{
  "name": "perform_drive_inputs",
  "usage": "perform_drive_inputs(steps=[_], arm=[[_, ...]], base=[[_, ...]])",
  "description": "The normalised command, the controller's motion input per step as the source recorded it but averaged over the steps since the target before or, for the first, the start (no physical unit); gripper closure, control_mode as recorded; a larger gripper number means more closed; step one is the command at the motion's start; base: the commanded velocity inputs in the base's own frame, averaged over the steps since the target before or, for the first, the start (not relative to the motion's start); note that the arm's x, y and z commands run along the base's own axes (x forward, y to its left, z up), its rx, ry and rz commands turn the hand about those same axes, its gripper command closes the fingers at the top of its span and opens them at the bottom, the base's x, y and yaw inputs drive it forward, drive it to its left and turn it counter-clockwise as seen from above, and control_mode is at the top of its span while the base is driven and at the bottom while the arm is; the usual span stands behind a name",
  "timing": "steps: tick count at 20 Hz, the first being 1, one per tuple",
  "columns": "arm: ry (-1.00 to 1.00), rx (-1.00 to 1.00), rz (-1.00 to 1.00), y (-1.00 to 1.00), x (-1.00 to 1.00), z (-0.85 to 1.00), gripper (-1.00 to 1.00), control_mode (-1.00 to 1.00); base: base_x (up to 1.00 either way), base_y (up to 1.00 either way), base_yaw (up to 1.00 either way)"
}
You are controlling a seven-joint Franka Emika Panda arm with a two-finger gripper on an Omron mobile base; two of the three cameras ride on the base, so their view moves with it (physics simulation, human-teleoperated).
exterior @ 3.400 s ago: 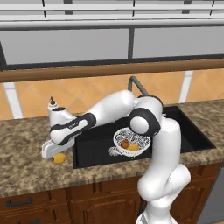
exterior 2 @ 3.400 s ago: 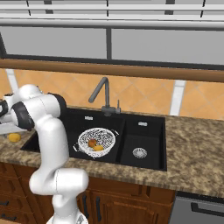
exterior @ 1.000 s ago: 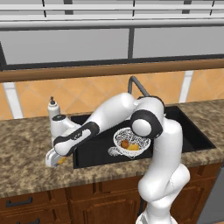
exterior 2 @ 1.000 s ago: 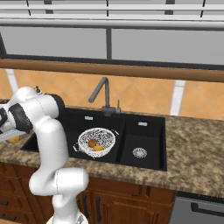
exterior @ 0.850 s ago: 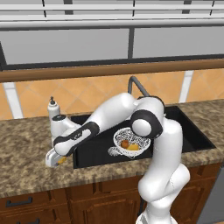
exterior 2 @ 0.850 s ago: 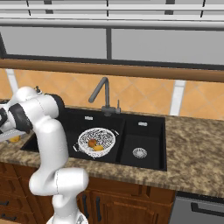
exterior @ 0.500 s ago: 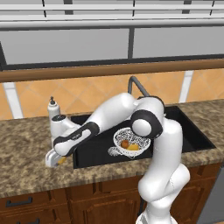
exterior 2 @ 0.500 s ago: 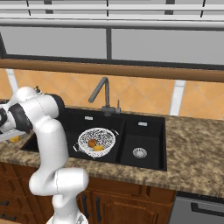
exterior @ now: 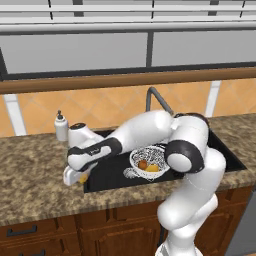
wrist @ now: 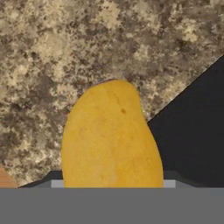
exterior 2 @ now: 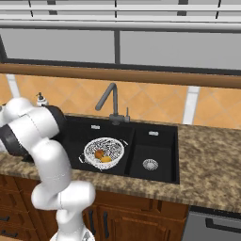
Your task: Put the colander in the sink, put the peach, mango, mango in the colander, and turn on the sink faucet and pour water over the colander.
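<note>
The speckled brown granite counter runs under the window, with the black double-basin sink set into it; the dark grey sink faucet rises behind the basins, its bent spout reaching over the left one; the white arm stretches low across the sink toward the counter's left part; the white mesh colander sits in the left basin, holding the orange-red peach and one yellow mango side by side; a white soap bottle stands on the counter by the backsplash; the tool is raised above the counter just left of the sink rim, pinching the second mango, which is lifted off the granite at the sink's edge, large and close in the hand view
</note>
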Motion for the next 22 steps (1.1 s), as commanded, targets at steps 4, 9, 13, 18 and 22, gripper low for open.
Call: perform_drive_inputs(steps=[4,9,13,18,22], arm=[[0.01,0.00,-0.10,-0.98,-0.01,0.17,1.00,-1.00],[0.00,0.00,-0.11,-0.98,0.00,0.00,1.00,-1.00],[0.00,0.00,-0.13,-0.85,0.00,0.00,1.00,-1.00],[0.00,0.00,-0.18,-0.62,0.14,0.00,1.00,-1.00],[0.00,0.00,-0.24,-0.29,0.31,0.00,1.00,-1.00]], base=[[0.00,0.00,0.00],[0.00,0.00,0.00],[0.00,0.00,0.00],[0.00,0.00,0.00],[0.00,0.00,0.00]])
